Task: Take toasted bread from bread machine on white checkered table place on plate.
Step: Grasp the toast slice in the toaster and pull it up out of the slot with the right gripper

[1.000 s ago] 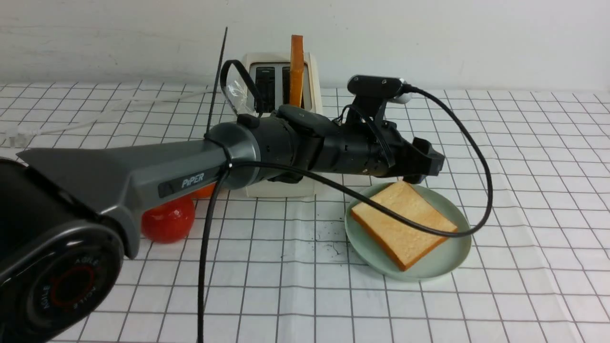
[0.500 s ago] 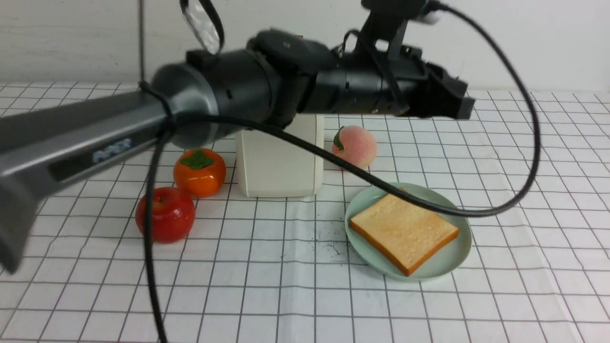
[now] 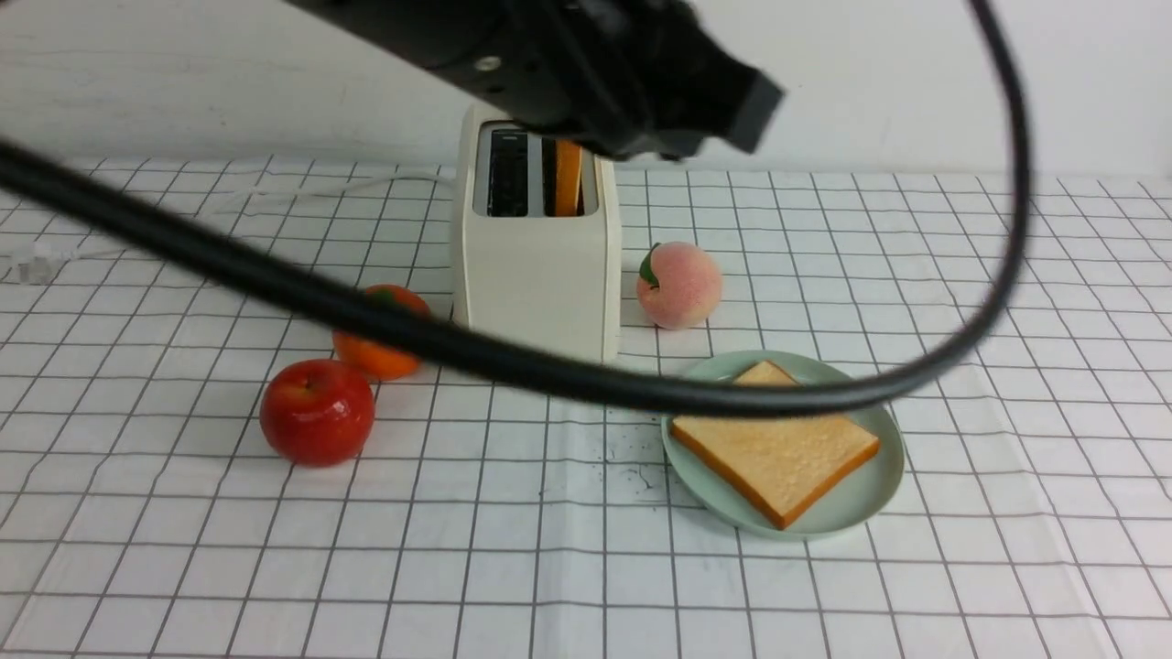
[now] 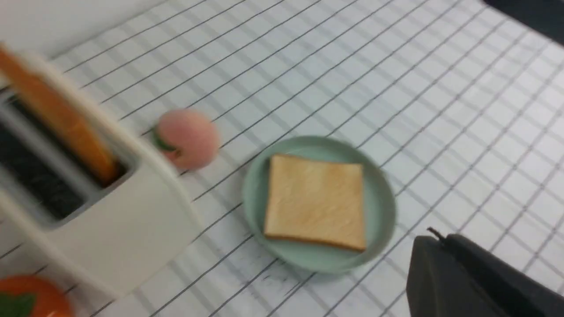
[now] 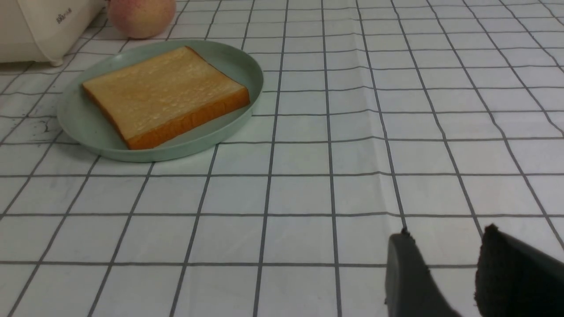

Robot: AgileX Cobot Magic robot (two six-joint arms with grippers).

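One slice of toasted bread point(image 3: 778, 453) lies flat on the mint-green plate point(image 3: 870, 494) on the white checkered table point(image 3: 1007, 549). Another slice point(image 3: 568, 178) stands in the right slot of the cream bread machine point(image 3: 536, 275); the left slot is dark. My left gripper point(image 3: 753, 102) hangs blurred high above the bread machine, its jaws shut with nothing in them point(image 4: 434, 237). In the left wrist view the plate point(image 4: 379, 198), its slice point(image 4: 315, 200) and the slotted slice point(image 4: 61, 123) lie below. My right gripper point(image 5: 445, 240) is open over bare cloth, apart from the plate point(image 5: 88, 127).
A peach point(image 3: 679, 286) sits between the bread machine and the plate. A red apple point(image 3: 318, 412) and an orange persimmon point(image 3: 380, 357) lie left of the bread machine. My left arm's black cable point(image 3: 513, 361) loops across the front view. Dark crumbs point(image 3: 632, 462) dot the cloth.
My left arm has lifted from just above the plate, up and back over the bread machine, and its jaws have closed. The slice stays on the plate. The right gripper has not moved.
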